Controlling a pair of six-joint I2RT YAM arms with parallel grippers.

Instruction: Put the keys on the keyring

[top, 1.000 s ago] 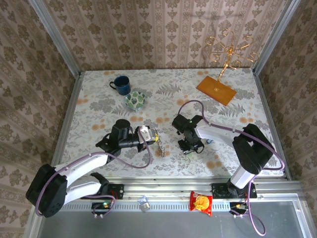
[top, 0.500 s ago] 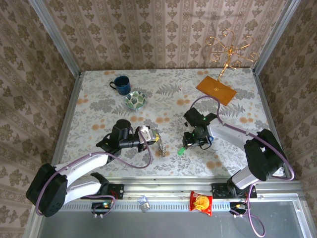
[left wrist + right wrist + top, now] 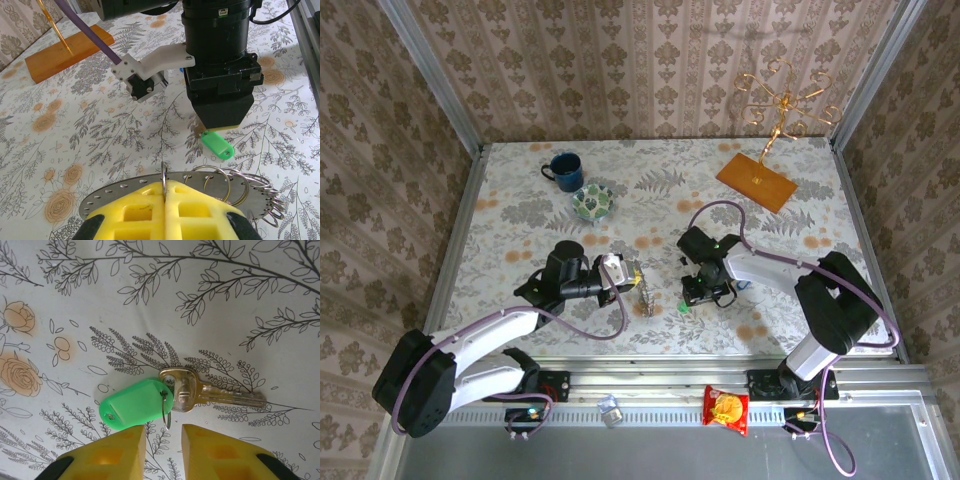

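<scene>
A silvery key (image 3: 200, 392) with a green tag (image 3: 137, 405) lies flat on the flowered table, joined to the tag by a small wire loop. My right gripper (image 3: 163, 436) hovers just over it, jaws slightly open and empty, the loop right in front of the gap. From above, the green tag (image 3: 685, 306) shows at the lower left of the right gripper (image 3: 705, 291). My left gripper (image 3: 165, 185) is shut on the keyring (image 3: 125, 187), a flat perforated metal ring carrying several wire split rings (image 3: 235, 182). It holds the keyring (image 3: 642, 290) a short way left of the key.
A blue mug (image 3: 563, 170) and a green-patterned bowl (image 3: 592, 203) stand at the back left. A gold wire stand on an orange wooden base (image 3: 757, 181) is at the back right. A red snack packet (image 3: 726, 408) lies on the rail in front.
The right gripper swung right and back left, its jaws widening then narrowing. The key's green tag now lies uncovered beside it. The left gripper with the keyring has stayed put.
</scene>
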